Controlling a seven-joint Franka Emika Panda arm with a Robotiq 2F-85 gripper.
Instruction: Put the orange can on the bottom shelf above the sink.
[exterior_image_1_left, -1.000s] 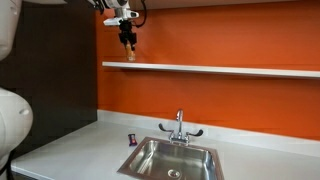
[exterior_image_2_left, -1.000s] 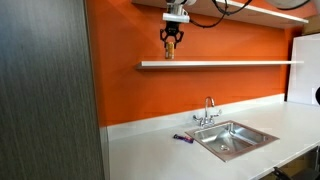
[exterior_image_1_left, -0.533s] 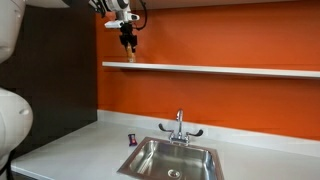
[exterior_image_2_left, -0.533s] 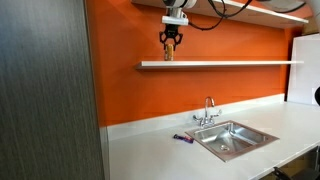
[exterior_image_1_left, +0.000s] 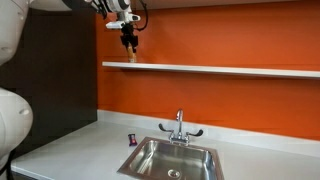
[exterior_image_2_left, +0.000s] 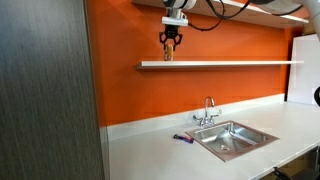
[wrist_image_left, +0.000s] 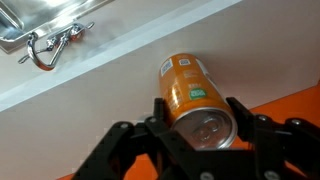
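One step is left, as I judge it: the setting down. My claw (exterior_image_1_left: 128, 40) is clamped on the orange can (exterior_image_1_left: 130, 56), a finger on each side of it in the wrist view. It holds the can upright at the upper left of the frame in an exterior view, right over the left end of the bottom shelf (exterior_image_1_left: 220, 70). The can's base looks just above the board or on it; I cannot tell which. The sink (exterior_image_1_left: 172, 160) lies well below in the counter (exterior_image_1_left: 70, 145), toward the lower middle. So the lift and the carry look done; what remains is to lower if needed, part the fingers and draw clear without tipping the can
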